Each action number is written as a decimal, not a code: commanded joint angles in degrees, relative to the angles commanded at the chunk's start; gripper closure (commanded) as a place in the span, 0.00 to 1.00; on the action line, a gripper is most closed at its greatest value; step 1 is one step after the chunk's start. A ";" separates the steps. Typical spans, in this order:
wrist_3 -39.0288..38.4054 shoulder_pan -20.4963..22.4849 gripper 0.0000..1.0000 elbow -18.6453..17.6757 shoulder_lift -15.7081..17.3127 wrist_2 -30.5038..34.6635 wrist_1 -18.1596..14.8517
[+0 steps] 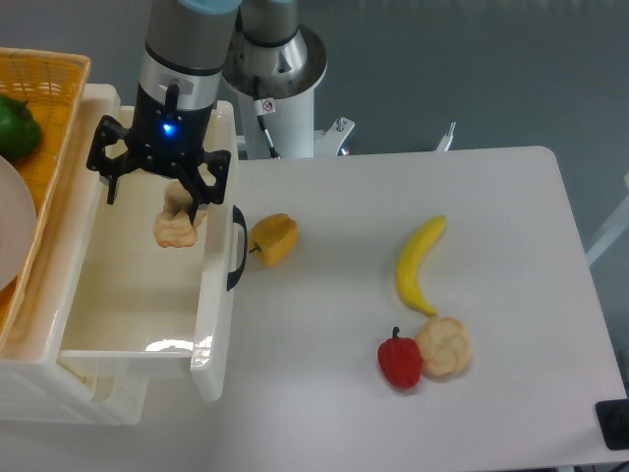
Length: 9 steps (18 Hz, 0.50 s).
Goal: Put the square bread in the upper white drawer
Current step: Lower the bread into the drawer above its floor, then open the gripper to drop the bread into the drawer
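We see the gripper (177, 202) open, with the bread (175, 223) clinging to its right finger and hanging just below, over the open drawer (208, 324) near its right wall. On the table (511, 226) lie a yellow pepper (274, 239) and a banana (418, 264).

Item count, camera view:
- One square bread (175, 224).
- One round bun (444, 345).
- One banana (418, 264).
- One yellow pepper (274, 239).
- One red pepper (399, 360).
- One green pepper (17, 127).
- One upper white drawer (212, 324).
- One orange wicker basket (44, 84).
- One white plate (8, 231).
- One end effector (159, 177).
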 joint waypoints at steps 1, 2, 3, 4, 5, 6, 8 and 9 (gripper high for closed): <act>-0.18 0.00 0.00 -0.43 0.00 -0.36 0.09; -0.09 0.00 0.00 -0.61 0.09 -0.54 0.09; -0.26 0.09 0.00 -0.44 0.26 -0.54 0.17; -1.14 0.18 0.00 -0.44 0.44 -0.62 0.17; -2.10 0.18 0.00 -0.44 0.44 -0.63 0.17; -2.72 0.18 0.00 -0.44 0.35 -0.63 0.17; -3.17 0.18 0.00 -0.61 0.26 -0.54 0.09; -3.08 0.18 0.00 -0.61 0.26 -0.54 0.09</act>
